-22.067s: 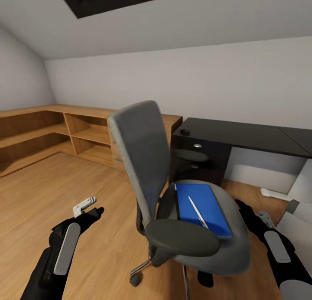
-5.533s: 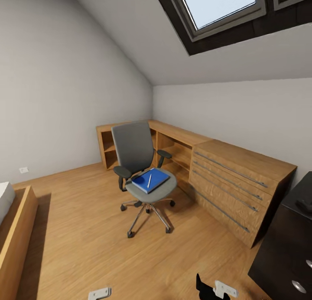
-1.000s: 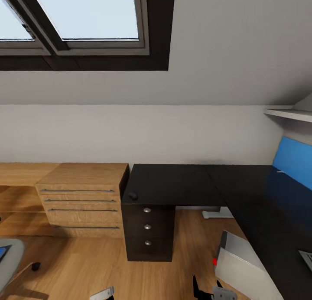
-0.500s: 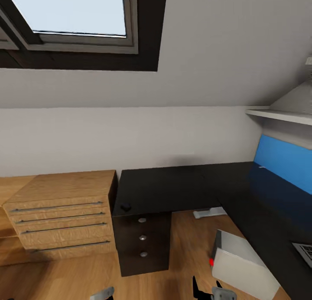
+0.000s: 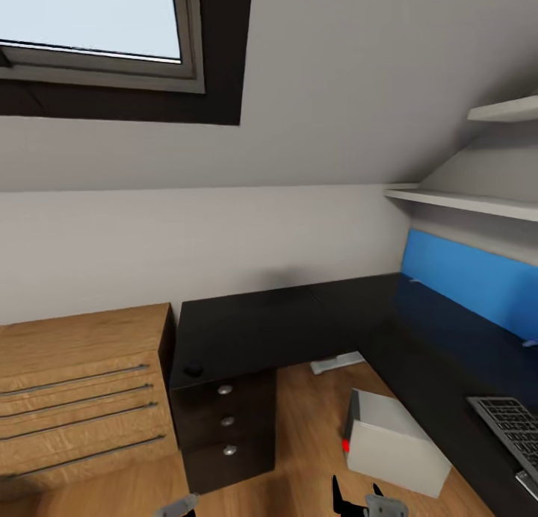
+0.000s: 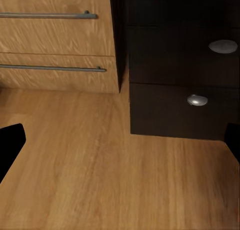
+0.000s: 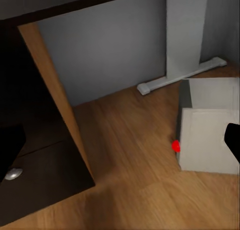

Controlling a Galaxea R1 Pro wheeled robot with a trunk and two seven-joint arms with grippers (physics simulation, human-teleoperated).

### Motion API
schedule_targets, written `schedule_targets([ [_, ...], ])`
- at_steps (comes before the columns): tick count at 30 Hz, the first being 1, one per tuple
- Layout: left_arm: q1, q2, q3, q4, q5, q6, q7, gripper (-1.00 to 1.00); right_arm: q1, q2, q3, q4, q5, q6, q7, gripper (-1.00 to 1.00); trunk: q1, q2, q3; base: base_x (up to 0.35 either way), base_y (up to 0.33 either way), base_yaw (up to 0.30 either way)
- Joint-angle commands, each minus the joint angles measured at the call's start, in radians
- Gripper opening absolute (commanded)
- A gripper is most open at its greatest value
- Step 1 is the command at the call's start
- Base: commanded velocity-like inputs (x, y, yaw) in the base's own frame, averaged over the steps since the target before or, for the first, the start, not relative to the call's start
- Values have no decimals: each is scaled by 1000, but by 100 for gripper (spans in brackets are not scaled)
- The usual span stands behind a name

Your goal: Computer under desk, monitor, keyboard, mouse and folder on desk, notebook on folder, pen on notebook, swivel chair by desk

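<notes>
Large L-shaped black desk with a three-drawer pedestal and round silver knobs: stands against the pale grey wall, its short wing ending beside a light wood drawer unit with long metal handles, its long wing running under a bright blue wall panel and white wall shelves. Small rounded black mouse: on the desk, at the outer front corner of the short wing above the pedestal. Slim dark grey keyboard with black keys: on the long wing near its front edge, well apart from the mouse; partly cut by the frame. Pale grey box-shaped computer tower with a small red light: on the light wood plank floor in the inner angle of the desk, by the desk's edge rather than clearly beneath it; seen likewise in the right wrist view. Status, judged: mouse and keyboard are on the desk but not adjacent, so both remain to be grouped; computer likely needs pushing under. Left gripper: only a tip in the head view; in the wrist view dark fingertips stand wide apart over bare floor, spread and carrying nothing. Right gripper: fingertips likewise parted at either side of its wrist view, nothing between them, touching nothing.
</notes>
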Motion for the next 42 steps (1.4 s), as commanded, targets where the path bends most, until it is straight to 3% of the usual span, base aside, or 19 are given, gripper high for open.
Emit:
schedule_targets([
  [1, 0, 0, -9, 0, 4, -2, 7, 100, -1, 0, -5, 2, -5, -4, 7, 100, 0, -1, -1, 2, 5, -288],
  [14, -1, 0, -9, 0, 4, -1, 6, 100, -1, 0, -5, 4, -5, -3, 10, 100, 0, -1, 8, -132, 200, -286],
  [28, -1, 0, -9, 0, 4, -1, 6, 100, -1, 0, -5, 4, -5, 9, 13, 100, 0, -1, 18, -31, 25, -286],
  [42, -1, 0, -9, 0, 4, -1, 5, 100, -1, 0, -5, 4, -5, 13, 13, 100, 0, -1, 28, -165, 150, -286],
])
